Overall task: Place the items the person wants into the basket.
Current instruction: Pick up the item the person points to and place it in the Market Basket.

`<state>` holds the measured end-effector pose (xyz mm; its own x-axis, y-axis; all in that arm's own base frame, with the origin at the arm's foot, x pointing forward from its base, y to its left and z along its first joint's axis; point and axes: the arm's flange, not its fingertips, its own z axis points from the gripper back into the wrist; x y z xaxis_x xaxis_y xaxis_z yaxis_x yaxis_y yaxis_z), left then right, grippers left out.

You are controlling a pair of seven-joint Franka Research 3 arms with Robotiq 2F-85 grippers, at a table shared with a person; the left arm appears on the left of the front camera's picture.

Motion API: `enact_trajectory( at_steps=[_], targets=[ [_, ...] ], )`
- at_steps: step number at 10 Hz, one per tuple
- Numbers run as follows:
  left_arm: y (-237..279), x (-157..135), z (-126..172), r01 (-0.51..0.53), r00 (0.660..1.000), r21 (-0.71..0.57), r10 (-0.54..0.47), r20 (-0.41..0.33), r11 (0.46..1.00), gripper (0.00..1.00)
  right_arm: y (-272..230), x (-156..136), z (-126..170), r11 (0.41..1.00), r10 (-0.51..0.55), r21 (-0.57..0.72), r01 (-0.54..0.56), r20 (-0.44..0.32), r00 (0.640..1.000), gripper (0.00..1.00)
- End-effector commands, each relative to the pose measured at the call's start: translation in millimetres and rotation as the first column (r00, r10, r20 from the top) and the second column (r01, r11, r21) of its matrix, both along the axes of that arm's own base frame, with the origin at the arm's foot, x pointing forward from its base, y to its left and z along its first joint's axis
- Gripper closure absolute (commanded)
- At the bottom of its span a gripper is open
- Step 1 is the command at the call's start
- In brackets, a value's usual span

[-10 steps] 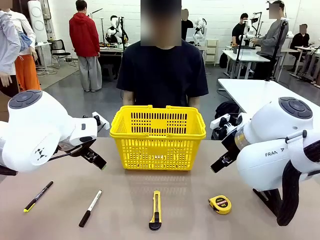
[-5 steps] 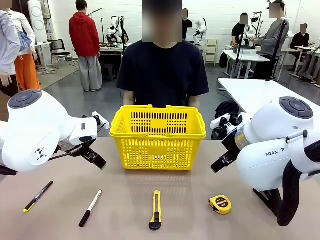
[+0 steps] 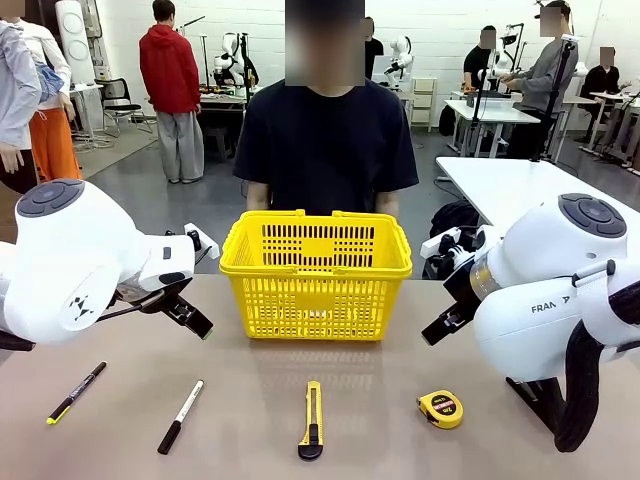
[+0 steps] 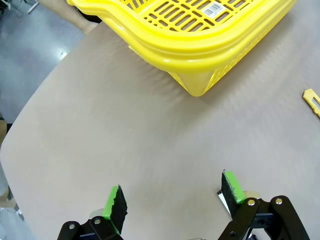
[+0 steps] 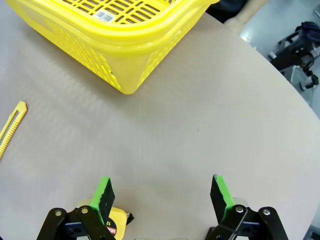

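The yellow basket [image 3: 316,275] stands at the table's middle, in front of the person [image 3: 325,140] in a black T-shirt. Along the near edge lie a white marker with a black cap [image 3: 181,416] and a round yellow-and-black tape measure [image 3: 440,408]. My left gripper [image 3: 195,320] hangs open left of the basket, above bare table. My right gripper [image 3: 436,332] hangs open right of the basket. In the left wrist view the left gripper [image 4: 175,200] holds nothing and the basket [image 4: 200,40] is ahead. In the right wrist view the right gripper [image 5: 161,197] is empty, with the tape measure [image 5: 117,222] by its left finger.
A slim black pen with a yellow tip [image 3: 76,392] lies at the near left. A yellow utility knife [image 3: 312,420] lies in front of the basket, and also shows in the right wrist view [image 5: 11,127]. Other people and tables stand far behind.
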<state>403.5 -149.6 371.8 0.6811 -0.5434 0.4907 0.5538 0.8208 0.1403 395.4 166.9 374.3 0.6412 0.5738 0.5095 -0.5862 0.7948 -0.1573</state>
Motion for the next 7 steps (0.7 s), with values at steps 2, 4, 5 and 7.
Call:
enact_trajectory(
  at_steps=[2,4,5,7],
  targets=[
    [0,0,0,0.0,1.0,0.0,0.0,0.0,1.0,0.0,0,0,0,1.0,0.0,0.0,0.0,0.0,1.0,0.0],
    [9,-25,79,0.011,0.997,0.111,-0.02,0.081,0.994,0.0,7,-33,77,0.996,-0.028,-0.08,0.035,0.087,0.996,0.0],
    [14,-42,116,0.005,0.99,0.142,-0.025,0.14,0.99,0.0,10,-53,116,0.989,-0.032,-0.139,0.049,0.122,0.992,0.0],
    [20,-69,187,0.011,0.98,0.188,-0.048,0.192,0.982,0.0,21,-91,195,0.975,-0.049,-0.205,0.087,0.185,0.981,0.0]
  ],
)
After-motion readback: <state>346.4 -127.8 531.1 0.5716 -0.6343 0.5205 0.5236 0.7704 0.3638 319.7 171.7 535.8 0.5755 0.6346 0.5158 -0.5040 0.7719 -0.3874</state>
